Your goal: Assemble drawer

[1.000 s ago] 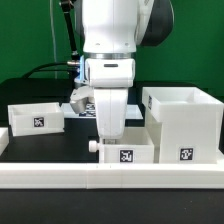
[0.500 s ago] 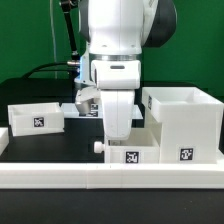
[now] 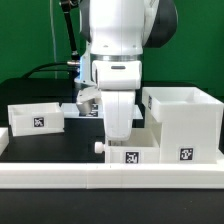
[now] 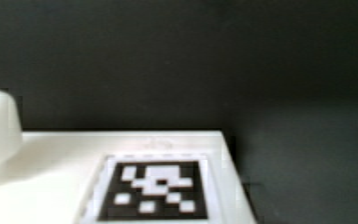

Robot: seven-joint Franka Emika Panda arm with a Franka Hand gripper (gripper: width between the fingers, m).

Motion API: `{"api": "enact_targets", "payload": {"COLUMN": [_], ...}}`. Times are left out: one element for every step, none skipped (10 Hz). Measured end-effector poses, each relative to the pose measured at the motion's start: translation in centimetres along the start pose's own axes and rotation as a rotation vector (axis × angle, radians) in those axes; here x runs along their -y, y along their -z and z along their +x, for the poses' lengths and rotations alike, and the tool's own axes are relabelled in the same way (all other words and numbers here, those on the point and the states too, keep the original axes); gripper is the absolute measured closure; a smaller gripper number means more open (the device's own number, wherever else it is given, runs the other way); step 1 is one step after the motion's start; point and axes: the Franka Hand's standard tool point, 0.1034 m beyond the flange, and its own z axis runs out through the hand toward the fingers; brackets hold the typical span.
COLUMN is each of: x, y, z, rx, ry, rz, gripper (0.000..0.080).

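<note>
Front rail (image 3: pixel 60 178) masks the lower edges of the drawer parts. Middle tray (image 3: pixel 143 150), just beside the casing (image 3: pixel 185 125), conceals the fingertips of the gripper (image 3: pixel 117 137), so their spread cannot be told. Second tray (image 3: pixel 35 117) stands well apart, toward the exterior view's left. In the wrist view, a tag (image 4: pixel 158 188) appears blurred and cropped.

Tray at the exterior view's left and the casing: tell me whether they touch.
Apart. The exterior view shows dark table and a second tray between the tray and the casing.
</note>
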Motion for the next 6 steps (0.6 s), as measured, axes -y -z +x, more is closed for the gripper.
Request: {"api": "enact_targets", "payload": {"x": [0.00, -0.02, -0.02, -0.01, 0.00, 0.02], "y": [0.00, 0.00, 0.00, 0.00, 0.04, 0.01], "z": [-0.03, -0.11, -0.11, -0.13, -0.21, -0.20], "rx": [0.000, 0.000, 0.000, 0.000, 0.003, 0.002], "ry": [-0.001, -0.003, -0.003, -0.003, -0.004, -0.003], "rz": [0.000, -0.001, -0.001, 0.000, 0.014, 0.013], "gripper": [0.0758, 0.0758, 0.0758, 0.0758, 0.0758, 0.0758]}}
